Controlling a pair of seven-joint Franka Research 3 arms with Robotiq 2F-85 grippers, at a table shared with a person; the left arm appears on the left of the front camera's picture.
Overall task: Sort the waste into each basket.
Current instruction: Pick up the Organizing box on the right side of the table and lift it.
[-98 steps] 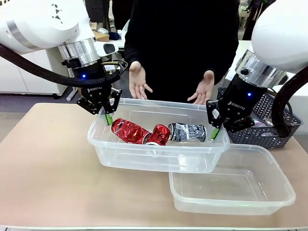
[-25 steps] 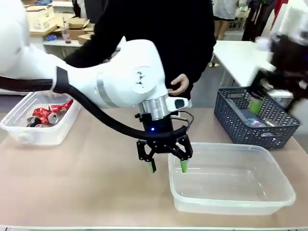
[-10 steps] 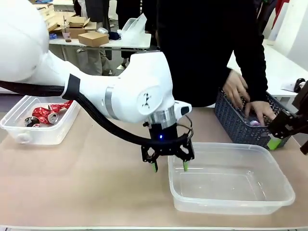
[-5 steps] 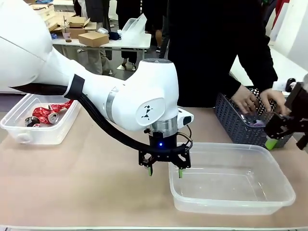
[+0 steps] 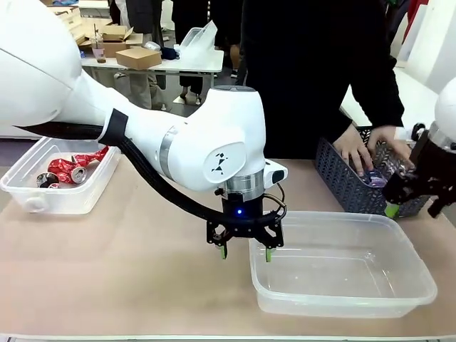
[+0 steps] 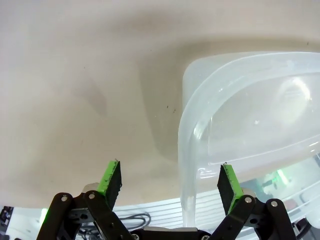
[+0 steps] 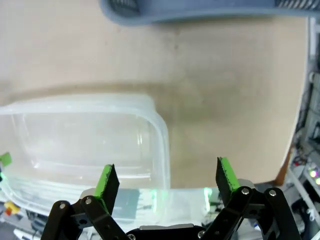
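Left gripper: jaws wide apart, nothing held. It straddles the short-side rim of the empty tub, with one finger outside over bare table and the other inside the tub. In the wrist view the rim runs closer to the inner finger. Can't tell if the tips touch down. Fingers point straight down, wrist vertical. The left arm sweeps in low from picture left and bends down at the elbow right above the gripper.

Right gripper: also spread open and empty. It hangs by the tub's far right corner, just in front of the dark grey basket. In the wrist view the tub corner sits under one finger, bare table under the other, and the basket edge runs along the top.

The person has both hands in the basket, one hand beside the other hand. What they hold is too unclear to tell.

Waste: red cans and a black-and-silver can lie in the second tub at the table's far left, well apart from both grippers.

Room: the table is bare between the two tubs. The empty tub's near rim runs close to the front table edge. The gap between tub corner and basket is tight.
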